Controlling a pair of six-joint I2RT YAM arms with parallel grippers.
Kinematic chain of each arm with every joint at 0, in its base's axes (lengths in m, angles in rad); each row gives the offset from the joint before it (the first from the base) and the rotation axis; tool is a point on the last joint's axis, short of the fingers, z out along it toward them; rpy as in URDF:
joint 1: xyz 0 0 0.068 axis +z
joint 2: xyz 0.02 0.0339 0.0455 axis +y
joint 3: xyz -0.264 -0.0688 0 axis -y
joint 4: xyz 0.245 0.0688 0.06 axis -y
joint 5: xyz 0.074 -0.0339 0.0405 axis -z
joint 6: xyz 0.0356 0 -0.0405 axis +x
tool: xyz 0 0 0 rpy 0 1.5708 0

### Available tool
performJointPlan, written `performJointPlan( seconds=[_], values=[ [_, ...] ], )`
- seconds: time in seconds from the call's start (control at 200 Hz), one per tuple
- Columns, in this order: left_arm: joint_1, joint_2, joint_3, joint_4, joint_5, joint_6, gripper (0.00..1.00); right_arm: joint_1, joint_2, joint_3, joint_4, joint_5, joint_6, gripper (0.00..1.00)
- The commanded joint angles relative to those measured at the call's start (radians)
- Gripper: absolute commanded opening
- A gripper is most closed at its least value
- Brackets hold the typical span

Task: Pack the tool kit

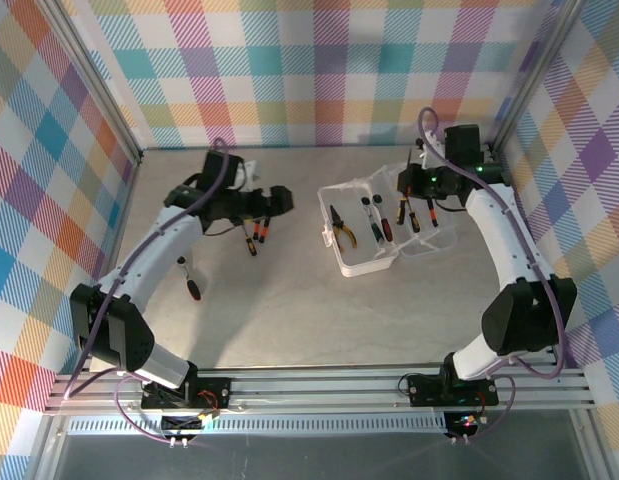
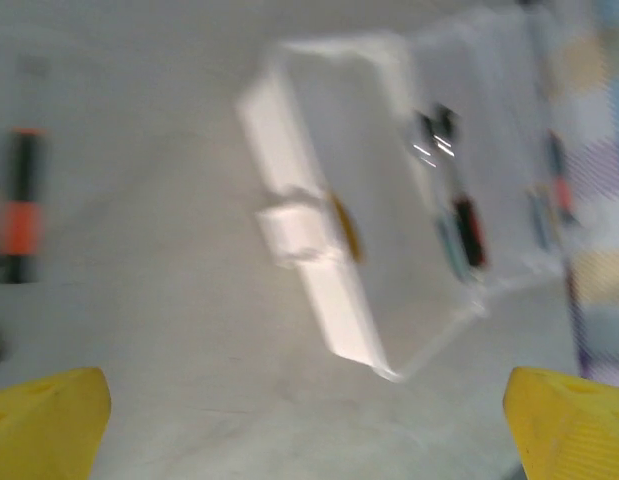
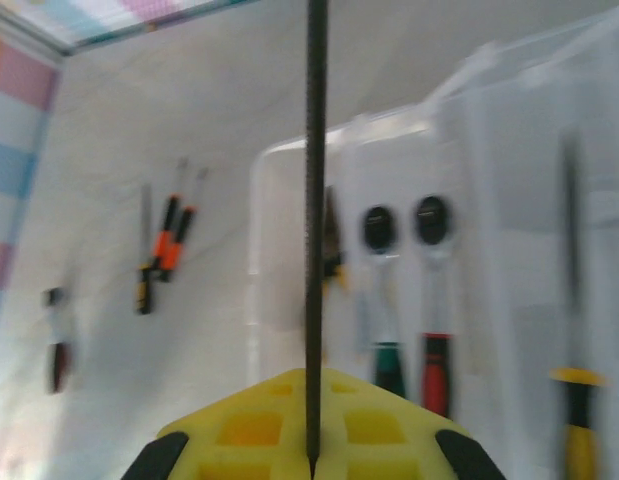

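One red-and-black screwdriver (image 1: 192,288) lay loose on the table (image 1: 289,320) beside your left arm. Orange-handled screwdrivers (image 1: 255,236) lay near your left gripper (image 1: 279,198), which was released, fingers wide apart, holding nothing. Right of that, the case (image 1: 361,262) sat open mid-table with yellow-handled pliers (image 1: 344,230) and other tools inside. Your right gripper (image 3: 311,445) was clenched on a thin dark rod (image 3: 315,200) at the far edge of the lid (image 1: 437,238).

No legible text, label, brand, number or sign on the tool case (image 1: 367,266) or the worktop (image 1: 289,310). Both wrist views are blurred; no markings readable.
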Motion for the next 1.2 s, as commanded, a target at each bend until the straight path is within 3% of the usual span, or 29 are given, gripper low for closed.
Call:
performJointPlan(
  seconds=[0.0,0.31,1.195],
  values=[
    [0.072,-0.044,-0.032,-0.150,-0.152,0.017,1.00,-0.012,-0.003,0.029,-0.126,0.186,-0.151,0.00],
    [0.102,-0.033,-0.074,-0.267,-0.365,0.050,1.00,-0.022,0.122,0.101,-0.176,0.387,-0.289,0.00],
    [0.102,0.015,-0.091,-0.210,-0.291,0.025,1.00,0.004,0.288,0.123,-0.077,0.359,-0.374,0.02]
  ],
)
